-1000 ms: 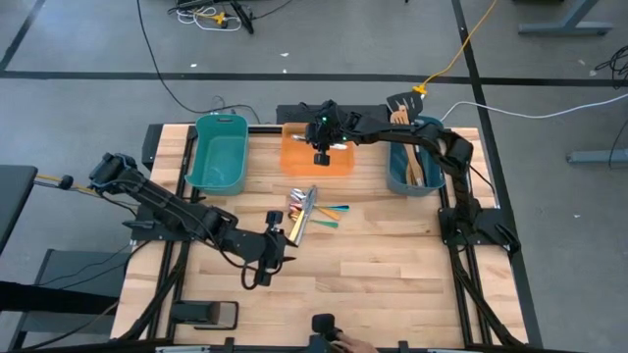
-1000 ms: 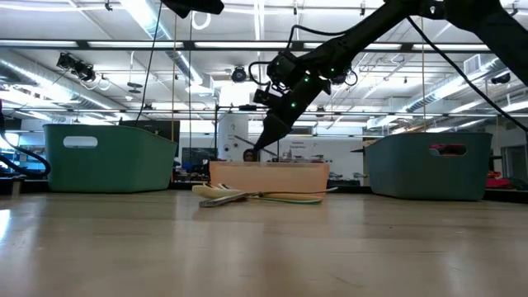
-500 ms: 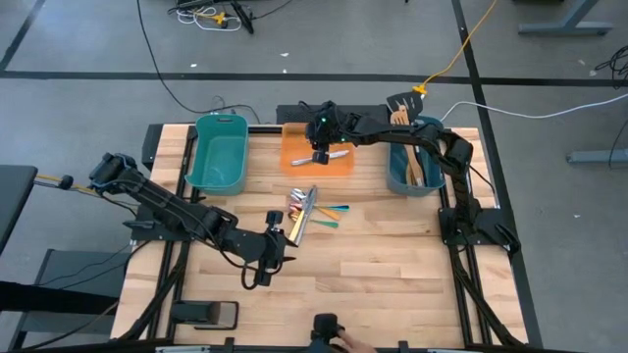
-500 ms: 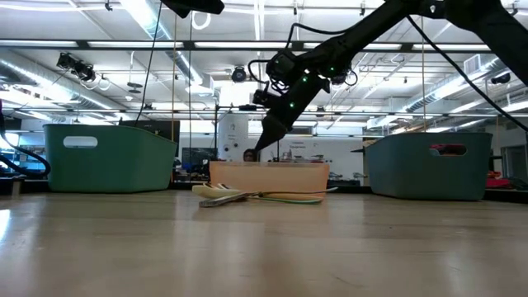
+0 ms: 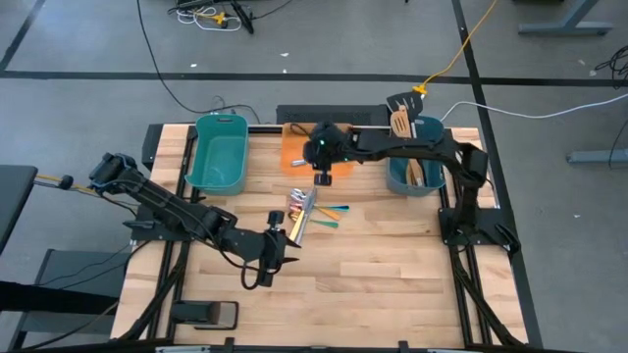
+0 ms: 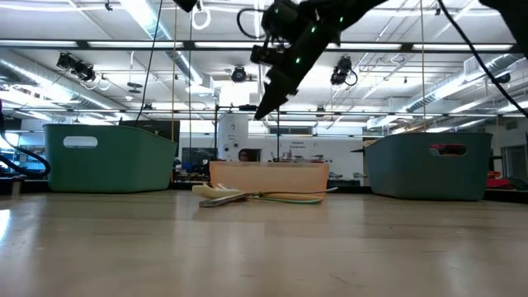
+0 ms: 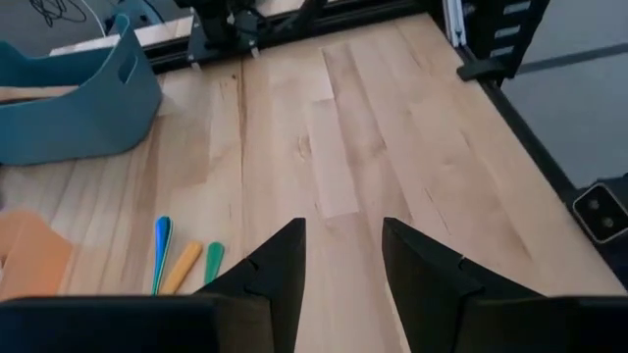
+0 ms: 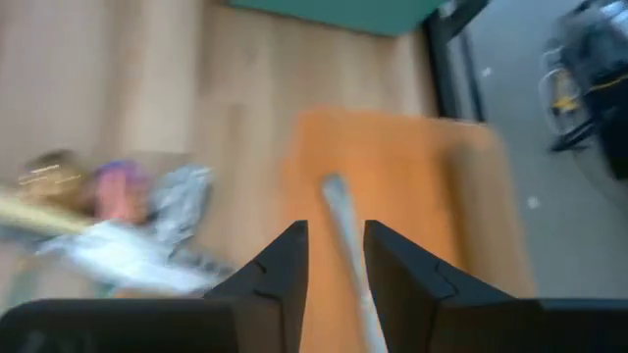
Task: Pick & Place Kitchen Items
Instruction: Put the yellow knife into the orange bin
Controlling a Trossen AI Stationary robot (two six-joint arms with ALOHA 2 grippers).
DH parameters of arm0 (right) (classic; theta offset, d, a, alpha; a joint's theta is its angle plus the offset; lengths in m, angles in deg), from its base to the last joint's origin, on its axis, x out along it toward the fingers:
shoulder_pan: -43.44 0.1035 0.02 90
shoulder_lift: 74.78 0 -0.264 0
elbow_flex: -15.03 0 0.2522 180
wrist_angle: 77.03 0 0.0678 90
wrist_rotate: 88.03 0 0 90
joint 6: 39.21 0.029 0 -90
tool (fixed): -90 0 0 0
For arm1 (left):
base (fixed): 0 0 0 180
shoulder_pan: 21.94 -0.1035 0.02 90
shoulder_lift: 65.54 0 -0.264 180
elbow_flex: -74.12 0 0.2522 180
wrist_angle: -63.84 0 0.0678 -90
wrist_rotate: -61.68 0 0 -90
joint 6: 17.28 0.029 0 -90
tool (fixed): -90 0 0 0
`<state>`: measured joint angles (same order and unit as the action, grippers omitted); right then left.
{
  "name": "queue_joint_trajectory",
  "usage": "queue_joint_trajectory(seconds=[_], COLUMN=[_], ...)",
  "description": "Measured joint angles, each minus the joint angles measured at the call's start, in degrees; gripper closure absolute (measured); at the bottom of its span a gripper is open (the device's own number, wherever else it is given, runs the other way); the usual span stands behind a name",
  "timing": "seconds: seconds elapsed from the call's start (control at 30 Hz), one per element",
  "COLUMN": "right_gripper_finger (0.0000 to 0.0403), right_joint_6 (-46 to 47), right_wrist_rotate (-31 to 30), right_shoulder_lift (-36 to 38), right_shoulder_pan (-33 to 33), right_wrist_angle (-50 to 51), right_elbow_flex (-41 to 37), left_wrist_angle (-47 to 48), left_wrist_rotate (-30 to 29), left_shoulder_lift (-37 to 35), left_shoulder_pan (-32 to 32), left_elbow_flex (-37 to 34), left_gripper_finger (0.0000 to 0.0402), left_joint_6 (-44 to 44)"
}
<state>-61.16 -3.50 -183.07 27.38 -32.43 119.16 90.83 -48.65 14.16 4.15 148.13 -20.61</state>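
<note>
A pile of kitchen items (image 5: pixel 306 211), silver pieces and coloured handles, lies on the table's middle, low and flat in the low view (image 6: pixel 247 195). One silver piece (image 8: pixel 339 221) lies in the orange tray (image 5: pixel 294 157). My right gripper (image 5: pixel 322 176) hangs open above the tray's near edge, high over the table (image 6: pixel 262 111), with nothing between its fingers (image 8: pixel 334 260). My left gripper (image 5: pixel 280 233) waits open just left of the pile, its fingers (image 7: pixel 341 265) empty; coloured handles (image 7: pixel 184 265) show beside them.
A teal tub (image 5: pixel 221 155) stands at the far left. Another teal tub (image 5: pixel 407 175) at the far right holds pale wooden utensils (image 5: pixel 400 120). Bare wood stretches along the table's near half (image 5: pixel 373 275).
My right gripper has risen out of the orange tray and swung toward the table's near edge, coming over the tray's near rim. It has let go of the silver piece, which now lies in the tray. The pile has not moved.
</note>
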Motion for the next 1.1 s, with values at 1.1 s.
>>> queue_joint_trajectory(seconds=[1.1], right_gripper_finger=[0.0356], right_joint_6=[31.62], right_wrist_rotate=[-5.08], right_shoulder_lift=[14.06], right_shoulder_pan=[27.03], right_wrist_angle=[31.59], right_elbow_flex=[0.0], left_wrist_angle=[18.13], left_wrist_rotate=[6.62], left_shoulder_lift=[0.74], left_shoulder_pan=[-17.17], left_elbow_flex=[0.02], left_gripper_finger=[0.0259], left_joint_6=[-42.47])
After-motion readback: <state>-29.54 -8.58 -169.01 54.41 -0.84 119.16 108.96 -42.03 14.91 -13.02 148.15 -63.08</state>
